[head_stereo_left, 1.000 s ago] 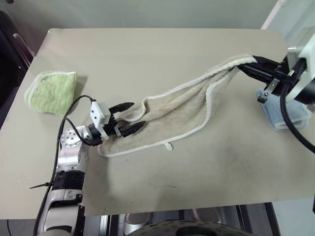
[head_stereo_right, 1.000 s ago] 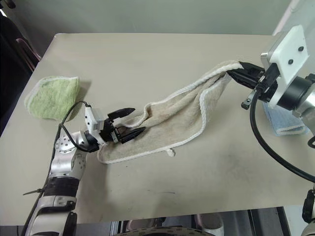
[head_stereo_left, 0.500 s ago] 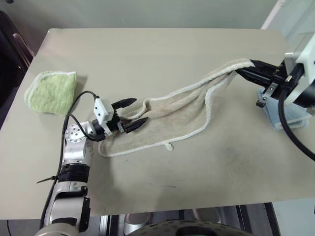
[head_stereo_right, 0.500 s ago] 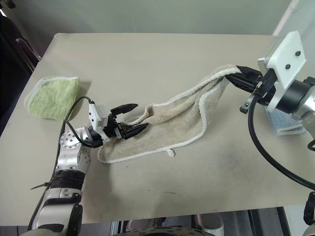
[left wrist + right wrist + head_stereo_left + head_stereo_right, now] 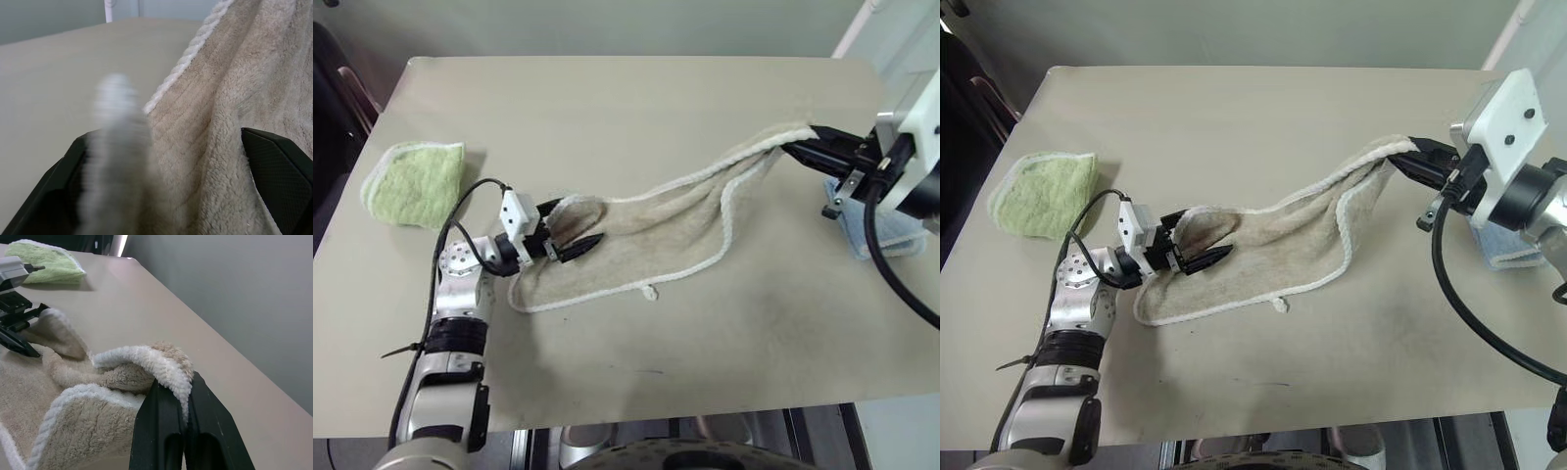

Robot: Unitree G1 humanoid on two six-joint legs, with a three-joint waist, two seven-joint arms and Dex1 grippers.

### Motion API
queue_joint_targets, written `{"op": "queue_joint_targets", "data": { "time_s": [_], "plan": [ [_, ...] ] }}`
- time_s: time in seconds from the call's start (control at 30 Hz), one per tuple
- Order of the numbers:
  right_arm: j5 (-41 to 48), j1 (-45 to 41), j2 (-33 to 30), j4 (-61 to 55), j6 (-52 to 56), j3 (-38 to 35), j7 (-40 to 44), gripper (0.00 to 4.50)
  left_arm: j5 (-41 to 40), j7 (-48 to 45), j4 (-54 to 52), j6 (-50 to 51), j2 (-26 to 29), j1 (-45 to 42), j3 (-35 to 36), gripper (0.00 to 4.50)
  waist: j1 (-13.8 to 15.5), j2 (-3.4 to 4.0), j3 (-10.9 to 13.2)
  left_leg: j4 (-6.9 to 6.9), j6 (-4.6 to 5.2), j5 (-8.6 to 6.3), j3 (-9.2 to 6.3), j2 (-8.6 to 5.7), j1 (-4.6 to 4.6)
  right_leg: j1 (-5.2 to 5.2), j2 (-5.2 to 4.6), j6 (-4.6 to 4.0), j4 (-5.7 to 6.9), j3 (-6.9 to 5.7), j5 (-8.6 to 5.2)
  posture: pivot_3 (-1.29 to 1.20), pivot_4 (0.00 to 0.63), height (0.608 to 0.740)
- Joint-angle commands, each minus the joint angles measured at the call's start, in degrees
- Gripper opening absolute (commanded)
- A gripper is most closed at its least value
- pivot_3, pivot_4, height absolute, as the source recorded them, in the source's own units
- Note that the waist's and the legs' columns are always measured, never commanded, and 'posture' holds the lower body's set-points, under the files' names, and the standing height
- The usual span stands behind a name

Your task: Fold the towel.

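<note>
Between the wide-spread fingers of the left gripper (image 5: 570,229) lies the towel (image 5: 675,225)'s far-left corner, its length stretching toward the clamping right gripper (image 5: 800,145).

No words, numbers, brand marks or signs can be read anywhere in these views. The small loop tag (image 5: 650,292) on the edge of the towel (image 5: 675,230) is plain white, too small to show any print.
</note>
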Motion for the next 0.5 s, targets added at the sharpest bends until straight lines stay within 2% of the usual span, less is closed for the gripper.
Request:
{"op": "queue_joint_targets", "data": {
  "time_s": [0.03,0.23,0.5],
  "plan": [
    [0.9,-0.4,-1.0,-1.7,-0.1,-2.6,-0.6,0.02,-1.2,1.3,0.4,3.8,1.4,-2.3,1.7,4.5,0.0,0.0,0.0,0.0,0.0,0.0,0.0,0.0,0.0,0.0,0.0,0.0,0.01,0.0,0.0,0.0,0.15,0.74],
    [1.2,-0.4,-1.0,-1.9,0.2,-2.6,-0.8,0.02,-2.8,-0.4,3.6,13.3,2.1,-6.4,1.6,4.5,0.1,0.0,0.0,0.02,-0.06,0.06,0.0,0.0,0.0,0.01,0.0,0.0,0.01,0.0,0.01,0.0,0.15,0.74],
    [2.3,-0.6,-1.8,-2.4,1.1,-2.8,-0.9,0.02,-1.8,-8.2,17.5,32.2,5.5,-19.4,-1.1,4.5,0.1,0.0,0.0,0.01,-0.39,0.25,0.0,0.0,-0.03,-0.01,-0.01,0.03,0.0,0.0,0.03,0.0,0.15,0.74]
  ]
}}
